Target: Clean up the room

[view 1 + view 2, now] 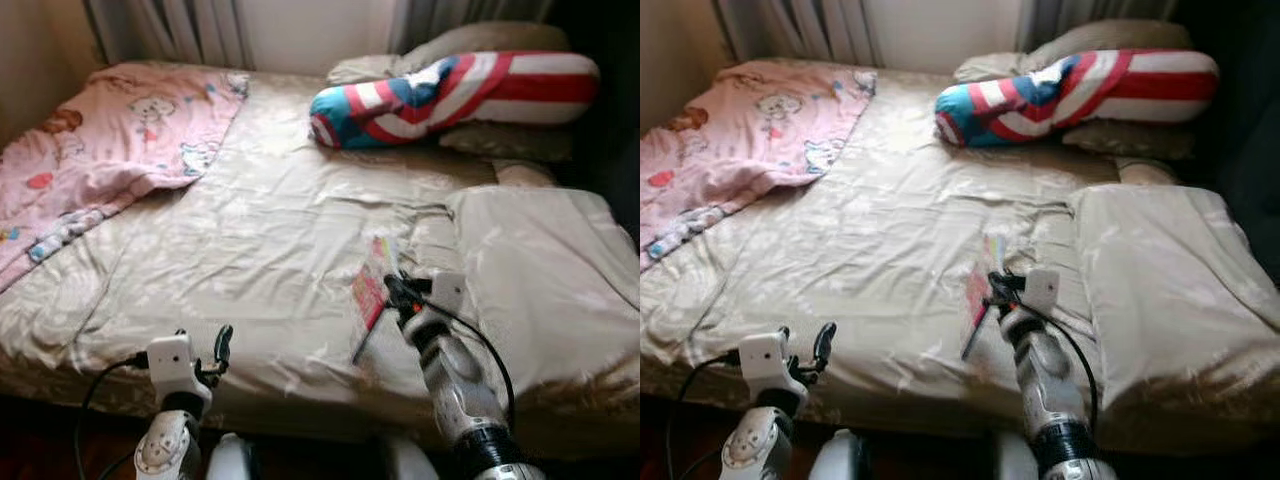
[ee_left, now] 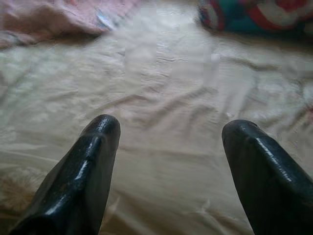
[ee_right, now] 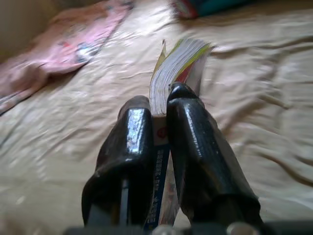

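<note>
**Book held over the bed**

We see a thin, colourful book (image 3: 177,66) clamped by its lower edge between the black fingers of the right gripper (image 3: 159,105), pages fanning slightly, lifted well above the beige sheet of the bed (image 1: 250,240) near its front edge. Beside it to the right lies a folded beige blanket (image 1: 550,260). Our left gripper (image 2: 168,134) hovers at the bed's front edge, fingers spread wide and grasping nothing. Farther back, a pink patterned quilt (image 1: 110,150) is bunched at the left, and a red, white and blue striped bolster (image 1: 450,95) rests against the pillows (image 1: 480,40).
</note>
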`<state>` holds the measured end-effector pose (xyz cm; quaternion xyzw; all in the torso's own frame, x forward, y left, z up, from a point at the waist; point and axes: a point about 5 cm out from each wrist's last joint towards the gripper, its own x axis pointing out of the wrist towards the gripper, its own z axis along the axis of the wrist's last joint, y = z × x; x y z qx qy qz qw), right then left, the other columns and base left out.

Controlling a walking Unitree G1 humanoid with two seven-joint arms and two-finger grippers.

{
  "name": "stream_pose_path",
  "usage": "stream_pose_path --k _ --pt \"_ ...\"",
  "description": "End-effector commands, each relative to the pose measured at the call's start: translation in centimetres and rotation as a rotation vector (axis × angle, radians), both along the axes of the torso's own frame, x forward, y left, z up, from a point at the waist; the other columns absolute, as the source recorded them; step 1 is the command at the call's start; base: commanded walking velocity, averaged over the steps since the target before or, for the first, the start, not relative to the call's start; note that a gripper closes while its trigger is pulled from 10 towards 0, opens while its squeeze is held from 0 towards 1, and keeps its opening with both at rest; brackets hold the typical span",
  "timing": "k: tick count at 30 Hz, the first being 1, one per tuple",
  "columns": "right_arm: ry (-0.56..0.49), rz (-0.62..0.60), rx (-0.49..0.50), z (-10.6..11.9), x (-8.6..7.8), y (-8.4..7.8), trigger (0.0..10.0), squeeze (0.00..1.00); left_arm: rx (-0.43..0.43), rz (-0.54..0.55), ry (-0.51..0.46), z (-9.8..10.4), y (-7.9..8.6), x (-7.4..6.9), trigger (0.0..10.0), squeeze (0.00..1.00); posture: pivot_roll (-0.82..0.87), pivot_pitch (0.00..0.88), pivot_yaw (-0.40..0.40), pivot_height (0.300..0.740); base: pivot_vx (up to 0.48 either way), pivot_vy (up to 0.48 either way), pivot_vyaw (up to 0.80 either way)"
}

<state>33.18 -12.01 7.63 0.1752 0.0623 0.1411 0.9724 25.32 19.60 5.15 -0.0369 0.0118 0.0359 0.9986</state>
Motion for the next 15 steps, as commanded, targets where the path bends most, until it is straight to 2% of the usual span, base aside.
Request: stream_pose_path --k 1,2,4,11,12,13,15 --pt "-0.027 0.046 0.043 1.1 0.9 0.7 10.0 0.00 0.006 0.011 0.015 -0.3 0.3 -0.5 10.0 0.00 0.03 0.137 -0.033 0.645 0.000 0.000 0.00" --pt "-0.027 0.046 0.043 1.1 0.9 0.7 10.0 0.00 0.006 0.011 0.015 -0.3 0.3 -0.5 10.0 0.00 0.03 0.137 -0.033 0.645 0.000 0.000 0.00" --pt "-0.005 0.019 0.159 1.7 2.0 0.6 10.0 0.00 0.018 0.014 0.017 -0.1 0.7 -0.8 10.0 0.00 0.05 0.146 -0.025 0.645 0.000 0.000 0.00" --pt "0.061 0.005 0.388 2.2 3.3 0.8 10.0 0.00 0.056 0.013 0.032 0.3 1.9 -1.9 10.0 0.00 0.10 0.179 0.010 0.645 0.000 0.000 0.00" --pt "0.079 -0.013 0.468 2.4 3.6 0.7 10.0 0.00 0.074 0.006 0.040 0.4 2.3 -2.4 10.0 0.00 0.12 0.189 0.023 0.645 0.000 0.000 0.00" --pt "0.079 -0.013 0.468 2.4 3.6 0.7 10.0 0.00 0.074 0.006 0.040 0.4 2.3 -2.4 10.0 0.00 0.12 0.189 0.023 0.645 0.000 0.000 0.00" --pt "0.104 -0.075 0.567 2.1 3.7 -0.1 10.0 0.00 0.094 -0.009 0.054 0.5 2.6 -3.1 10.0 0.00 0.14 0.206 0.045 0.645 0.000 0.000 0.00"
